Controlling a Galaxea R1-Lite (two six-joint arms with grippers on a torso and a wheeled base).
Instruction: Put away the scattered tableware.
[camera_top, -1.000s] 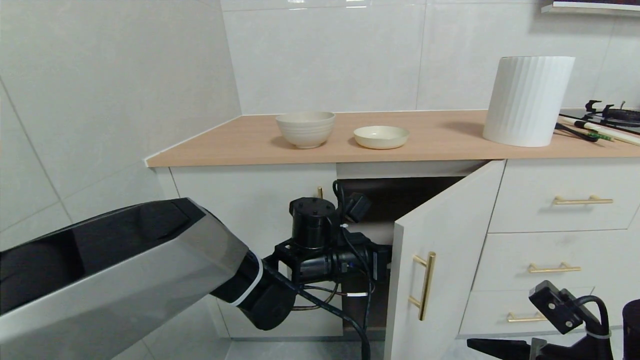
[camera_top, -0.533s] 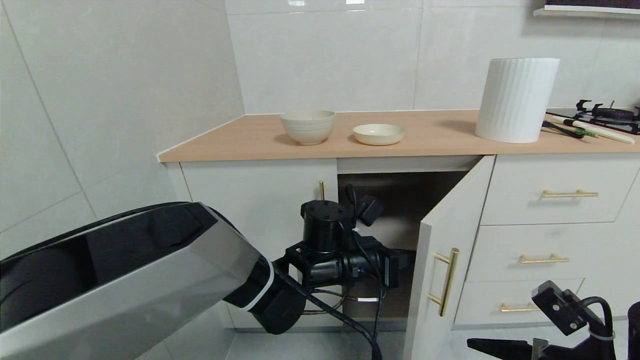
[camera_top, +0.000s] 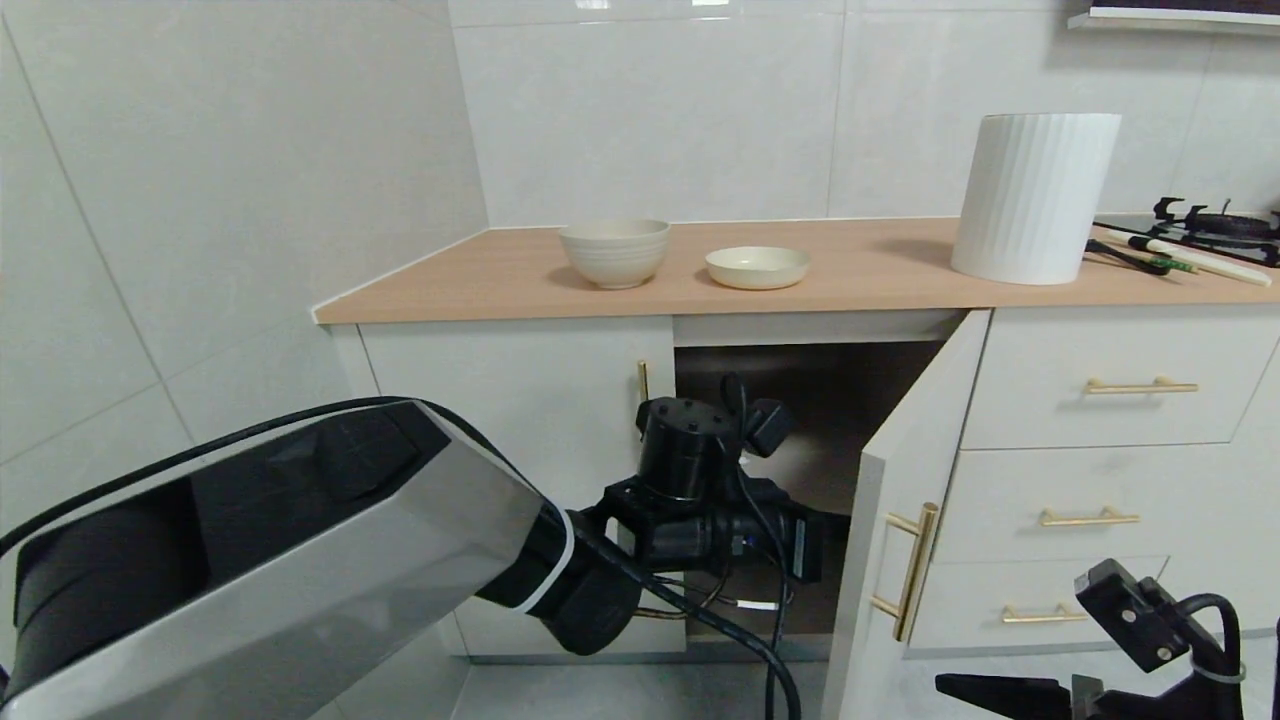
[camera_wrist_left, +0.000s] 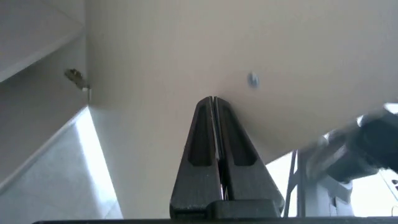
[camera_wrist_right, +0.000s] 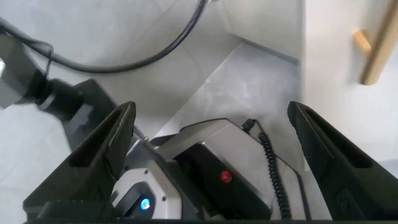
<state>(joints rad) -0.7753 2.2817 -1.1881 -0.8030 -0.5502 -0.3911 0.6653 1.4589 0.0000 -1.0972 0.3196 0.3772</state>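
Observation:
A beige bowl (camera_top: 613, 252) and a shallow cream plate (camera_top: 757, 267) stand side by side on the wooden counter (camera_top: 880, 270). Below them the cabinet door (camera_top: 900, 480) with a gold handle (camera_top: 912, 570) stands open, showing a dark inside (camera_top: 800, 400). My left arm's wrist (camera_top: 715, 500) reaches into that opening, behind the door's edge. In the left wrist view my left gripper (camera_wrist_left: 213, 99) is shut on nothing, its tips close to the door's pale inner face (camera_wrist_left: 292, 56). My right gripper (camera_wrist_right: 211, 112) hangs open low over the floor.
A tall white ribbed canister (camera_top: 1035, 197) stands on the counter to the right, with chopsticks (camera_top: 1175, 258) and a stove burner (camera_top: 1220, 222) beyond it. Drawers with gold handles (camera_top: 1140, 386) fill the right side. A tiled wall (camera_top: 200, 200) closes off the left.
The head view shifted at first. The cabinet door has swung wider to the right, and my left arm has moved right with it inside the opening. The right arm barely moved.

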